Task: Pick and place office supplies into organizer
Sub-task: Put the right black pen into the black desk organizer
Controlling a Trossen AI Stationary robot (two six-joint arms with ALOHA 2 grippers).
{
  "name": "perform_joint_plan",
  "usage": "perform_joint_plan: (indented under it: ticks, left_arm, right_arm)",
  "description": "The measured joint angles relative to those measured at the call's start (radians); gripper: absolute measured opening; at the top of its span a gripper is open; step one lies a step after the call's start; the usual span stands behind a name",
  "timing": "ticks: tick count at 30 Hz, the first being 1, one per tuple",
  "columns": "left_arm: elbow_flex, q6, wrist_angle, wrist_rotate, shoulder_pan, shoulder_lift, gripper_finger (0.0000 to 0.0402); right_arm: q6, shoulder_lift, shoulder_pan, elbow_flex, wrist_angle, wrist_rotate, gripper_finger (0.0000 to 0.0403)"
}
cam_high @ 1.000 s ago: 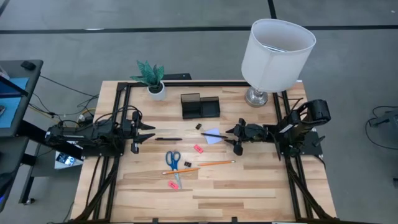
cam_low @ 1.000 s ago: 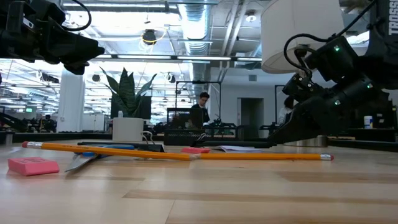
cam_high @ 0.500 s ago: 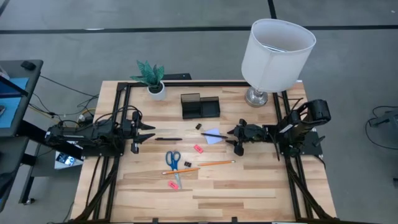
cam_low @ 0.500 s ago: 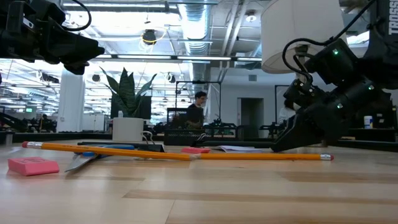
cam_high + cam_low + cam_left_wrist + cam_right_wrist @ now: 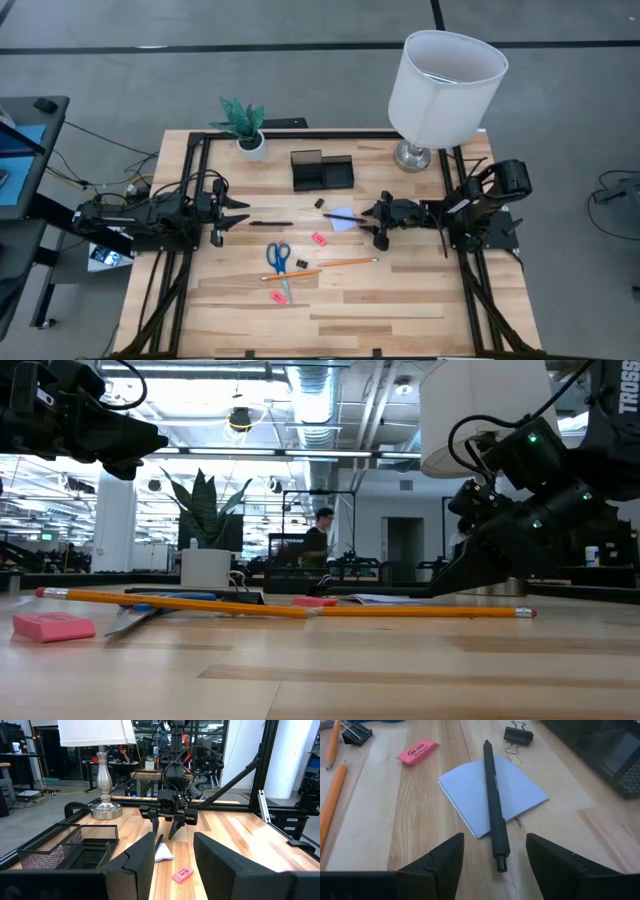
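Black pen (image 5: 493,815): lies across the note pad (image 5: 492,795), just in front of the organizer (image 5: 322,170), so it is easy to grab.
Right gripper (image 5: 495,852): fingers apart, holding nothing, lined up on each side of the pen's end, likely to pinch it.
Left gripper (image 5: 232,217): fingers apart, holding nothing, waits far from the organizer.
Scissors (image 5: 279,257) and orange pencil (image 5: 345,262): not yet put away, farther from the organizer.
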Motion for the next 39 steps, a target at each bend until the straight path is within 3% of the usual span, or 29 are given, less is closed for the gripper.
perform_joint_plan:
  ticks: [39]
  left_arm:
    - [0.0,0.0,0.0,0.0,0.0,0.0,0.0128]
  right_arm:
    - [-0.027,0.0,-0.011,0.03,0.061,0.001,0.0209]
